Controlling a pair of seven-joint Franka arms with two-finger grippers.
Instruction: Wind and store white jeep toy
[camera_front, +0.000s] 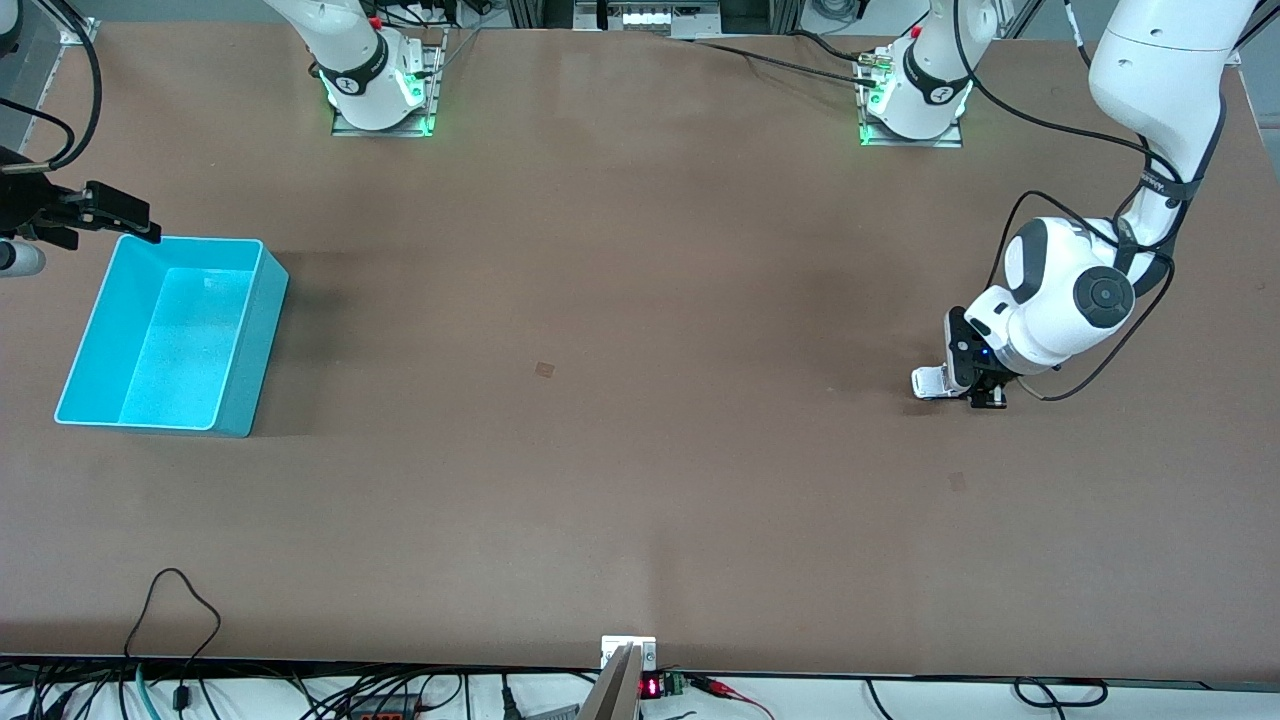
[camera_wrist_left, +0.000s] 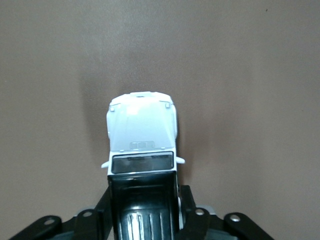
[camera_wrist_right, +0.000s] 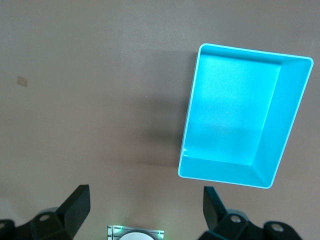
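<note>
The white jeep toy (camera_front: 928, 381) stands on the table toward the left arm's end, its white hood (camera_wrist_left: 142, 127) sticking out past the fingers. My left gripper (camera_front: 975, 392) is down at the table and shut on the jeep's black-roofed rear (camera_wrist_left: 144, 200), one finger (camera_wrist_left: 192, 215) pressed against each side. The cyan bin (camera_front: 255, 340) sits toward the right arm's end with nothing in it. Over the tabletop beside the bin, my right gripper (camera_front: 128, 220) hangs open, its fingers (camera_wrist_right: 75, 205) wide apart with nothing between them (camera_wrist_right: 145, 207). In the right wrist view the bin (camera_wrist_right: 290, 120) shows from above.
The two arm bases (camera_front: 380, 95) (camera_front: 915, 105) stand along the table's edge farthest from the front camera. Two small brown marks (camera_front: 545, 369) (camera_front: 957, 481) show on the tabletop. Cables (camera_front: 170, 620) hang along the edge nearest the front camera.
</note>
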